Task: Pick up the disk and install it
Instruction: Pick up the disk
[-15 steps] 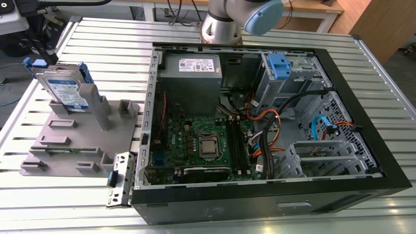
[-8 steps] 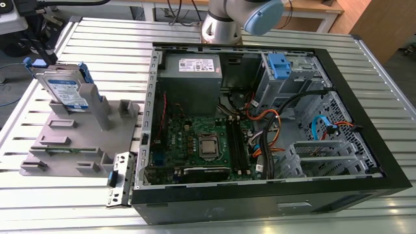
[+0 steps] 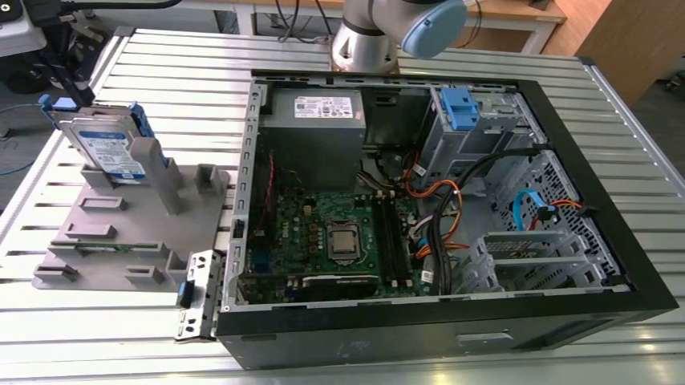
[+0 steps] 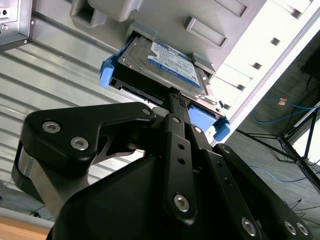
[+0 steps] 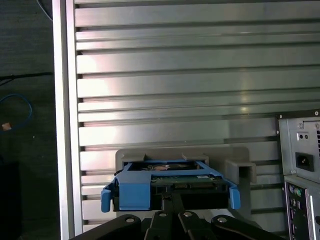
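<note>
A slatted metal counter point(image 3: 160, 56) carries everything here. On it, toward the exterior view's right, lies an open computer case point(image 3: 428, 329) with its motherboard, cables and drive cages exposed. Behind the case's far wall rises the arm point(image 3: 370, 40), grey with a pale blue joint cap.

On the exterior view's left, just beside the case but outside it, sits a grey holder point(image 3: 118, 233) with raised blocks and slots. The disk point(image 3: 107, 148) stands on edge in a slot at the holder's far end, tilted slightly, its white-and-blue label facing the camera and its blue bracket wrapping its edges.

In the second wrist view the disk point(image 4: 170, 62) sits seated in the grey holder, label showing. The black claw point(image 4: 173, 95) reaches straight at the disk's near edge, its tip meeting that edge between the two blue end tabs. In the first wrist view the disk point(image 5: 170, 177) is seen edge-on in the holder. The claw point(image 5: 172, 196) is centred on that edge and touches it or comes very close. I cannot tell whether the claw is spread, pressed together or pinching the disk.

Inside the case, a bare blue clip point(image 3: 458, 108) sits atop a drive cage, well apart from the disk.
</note>
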`<state>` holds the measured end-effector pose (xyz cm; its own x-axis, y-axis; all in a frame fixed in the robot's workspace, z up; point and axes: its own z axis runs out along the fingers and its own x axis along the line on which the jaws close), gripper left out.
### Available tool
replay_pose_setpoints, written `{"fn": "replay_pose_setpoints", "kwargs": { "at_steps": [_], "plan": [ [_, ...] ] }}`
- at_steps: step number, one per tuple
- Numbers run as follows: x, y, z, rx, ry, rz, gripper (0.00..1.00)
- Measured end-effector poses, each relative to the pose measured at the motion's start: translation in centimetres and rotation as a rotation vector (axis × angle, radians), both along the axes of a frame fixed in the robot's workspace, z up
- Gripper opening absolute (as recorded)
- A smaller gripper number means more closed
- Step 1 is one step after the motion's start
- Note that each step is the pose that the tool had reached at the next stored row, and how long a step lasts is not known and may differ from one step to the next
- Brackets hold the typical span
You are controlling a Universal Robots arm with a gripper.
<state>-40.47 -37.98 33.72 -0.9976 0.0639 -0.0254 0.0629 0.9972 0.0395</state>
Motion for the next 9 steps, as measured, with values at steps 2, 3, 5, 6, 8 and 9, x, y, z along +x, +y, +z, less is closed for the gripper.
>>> {"fn": "replay_pose_setpoints", "kwargs": {
  "at_steps": [2, 3, 5, 6, 8, 9],
  "plan": [
    [0.00, 0.00, 0.01, -0.0001, 0.0001, 0.017, 0.11],
    [0.00, 0.00, 0.00, -0.0001, 0.0001, 0.027, 0.11],
    [0.00, 0.00, 0.00, 0.0000, 0.0001, 0.050, 0.11],
    [0.00, 0.00, 0.00, 0.0000, 0.0000, 0.062, 0.11],
    [0.00, 0.00, 0.00, -0.0001, 0.0000, 0.086, 0.11],
    [0.00, 0.00, 0.00, -0.0001, 0.0000, 0.094, 0.11]
  ]
}}
